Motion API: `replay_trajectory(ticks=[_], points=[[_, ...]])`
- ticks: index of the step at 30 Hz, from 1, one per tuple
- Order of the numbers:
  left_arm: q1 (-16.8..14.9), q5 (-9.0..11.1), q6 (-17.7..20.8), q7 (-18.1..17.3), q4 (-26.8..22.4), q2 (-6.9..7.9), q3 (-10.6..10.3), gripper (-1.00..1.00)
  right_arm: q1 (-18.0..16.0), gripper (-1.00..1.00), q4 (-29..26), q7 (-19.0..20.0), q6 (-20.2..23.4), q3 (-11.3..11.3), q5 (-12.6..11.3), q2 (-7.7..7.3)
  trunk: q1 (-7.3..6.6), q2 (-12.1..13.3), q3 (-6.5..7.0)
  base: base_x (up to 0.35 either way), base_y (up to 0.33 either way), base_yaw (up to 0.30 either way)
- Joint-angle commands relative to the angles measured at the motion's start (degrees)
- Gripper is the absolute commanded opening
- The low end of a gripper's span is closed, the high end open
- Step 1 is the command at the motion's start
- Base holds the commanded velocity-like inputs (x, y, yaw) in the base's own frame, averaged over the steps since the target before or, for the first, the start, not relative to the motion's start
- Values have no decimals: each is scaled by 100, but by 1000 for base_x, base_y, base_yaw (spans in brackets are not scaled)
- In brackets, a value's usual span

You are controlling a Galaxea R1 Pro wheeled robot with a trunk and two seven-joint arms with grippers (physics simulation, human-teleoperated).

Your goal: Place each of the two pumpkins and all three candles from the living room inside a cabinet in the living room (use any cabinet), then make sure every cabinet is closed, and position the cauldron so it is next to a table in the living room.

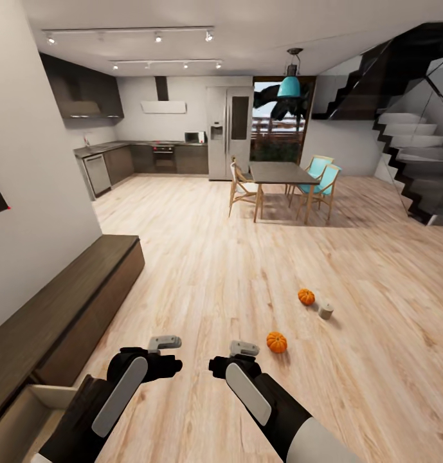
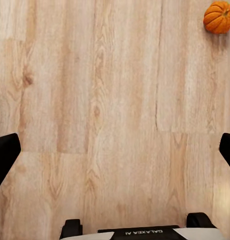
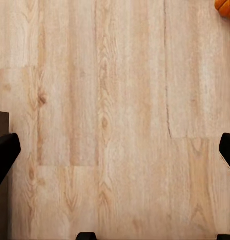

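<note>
Two orange pumpkins lie on the wood floor, one just right of my right gripper, the other farther off. A beige candle stands beside the farther pumpkin. The long dark cabinet runs along the left wall, with a pale-lined drawer pulled out at its near end. My left gripper hangs over bare floor. Both grippers are open and hold nothing: the left wrist view shows black fingertips wide apart and a pumpkin at the corner. A pumpkin sliver shows past the right fingertips.
A dark dining table with wooden and turquoise chairs stands ahead, the kitchen behind it. A staircase rises at the right. The white wall bounds the left side above the cabinet. Broad wood floor lies between.
</note>
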Motion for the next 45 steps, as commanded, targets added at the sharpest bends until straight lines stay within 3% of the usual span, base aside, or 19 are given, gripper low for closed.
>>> replay_trajectory(ticks=[1,9,13,19,24,32,33,45], points=[[-6,51,9,60,-7,5,-12,100,-6,100,-5,-41,18,8,-29,0,1,-6,-7,0,-274,-5],[190,93,94,12,121,-64,-7,100,-73,100,7,-49,35,82,-44,-103,1,-6,-7,0,-68,-1],[319,120,-33,-117,248,-194,-54,100,46,100,136,9,-42,198,86,-233,1,-6,-7,0,0,0],[514,110,-231,-252,440,-385,-73,100,122,100,329,13,-231,226,276,-259,1,-6,-7,120,0,0],[671,102,-391,-255,601,-390,-74,100,126,100,490,-17,-390,214,325,-261,1,-6,-7,47,0,0],[671,97,-519,-256,857,-383,-77,100,126,100,747,-33,-413,200,321,-262,1,-6,-7,2,0,0],[671,97,-519,-256,1408,-380,-76,100,126,100,1260,-29,-413,200,321,-262,1,-6,-7,0,0,0],[671,97,-526,-256,1414,-373,-88,100,126,100,1260,10,-414,201,322,-270,1,-6,1,102,-3,-34]])
